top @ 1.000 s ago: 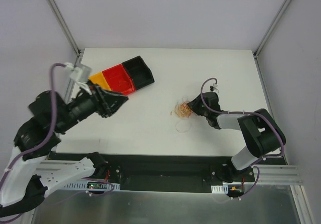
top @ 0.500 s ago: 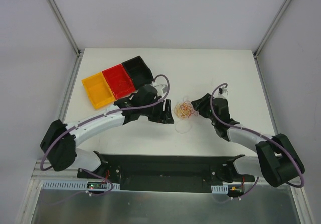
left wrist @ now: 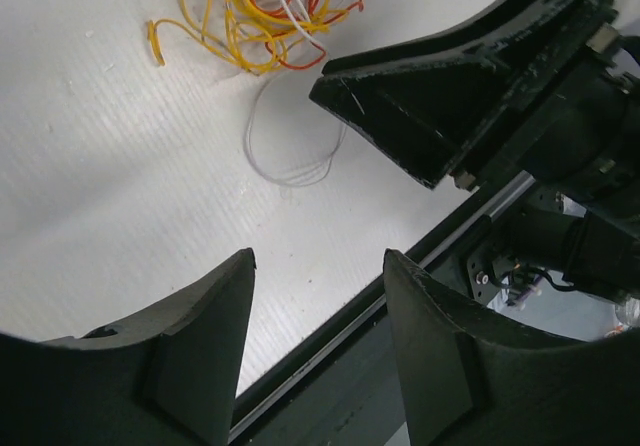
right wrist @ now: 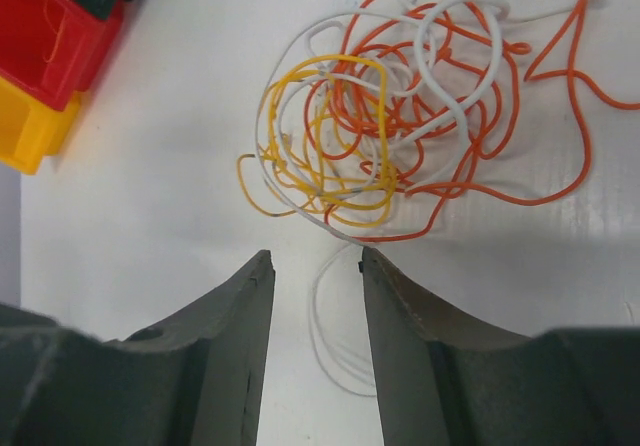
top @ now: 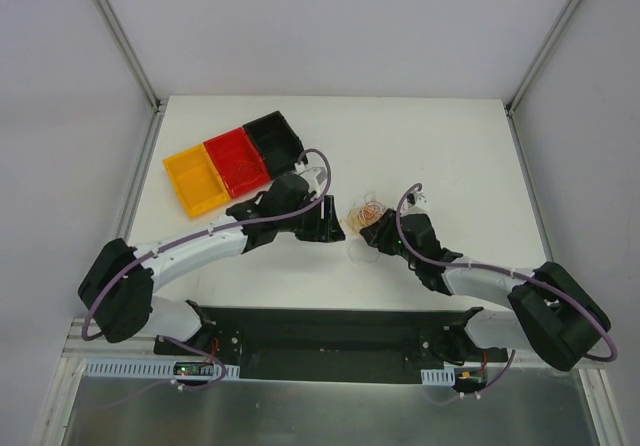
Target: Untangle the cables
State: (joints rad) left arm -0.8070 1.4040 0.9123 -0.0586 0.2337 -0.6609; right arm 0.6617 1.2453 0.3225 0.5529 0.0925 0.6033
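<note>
The cables (top: 366,213) are a small loose tangle of thin orange, yellow and white wires lying on the white table. In the right wrist view the cables (right wrist: 400,116) lie just beyond my right gripper (right wrist: 315,256), which is open. A thin white loop (right wrist: 335,336) runs on the table between its fingers, untouched. In the left wrist view the cables (left wrist: 265,16) lie far ahead of my open, empty left gripper (left wrist: 320,258), with the right gripper's finger (left wrist: 430,106) beside them. From above, the left gripper (top: 331,228) sits left of the tangle and the right gripper (top: 376,234) at its near right.
A three-part tray (top: 235,161) with yellow, red and black compartments stands at the back left of the table (top: 450,146); its red and yellow bins (right wrist: 40,56) show at the right wrist view's left edge. The table's near edge and black rail (left wrist: 400,316) lie nearer to me than the left gripper.
The left arm swung in from the far left to the tangle. The right gripper slid left and nearer, to the tangle's near side. Both sets of jaws now stand apart.
</note>
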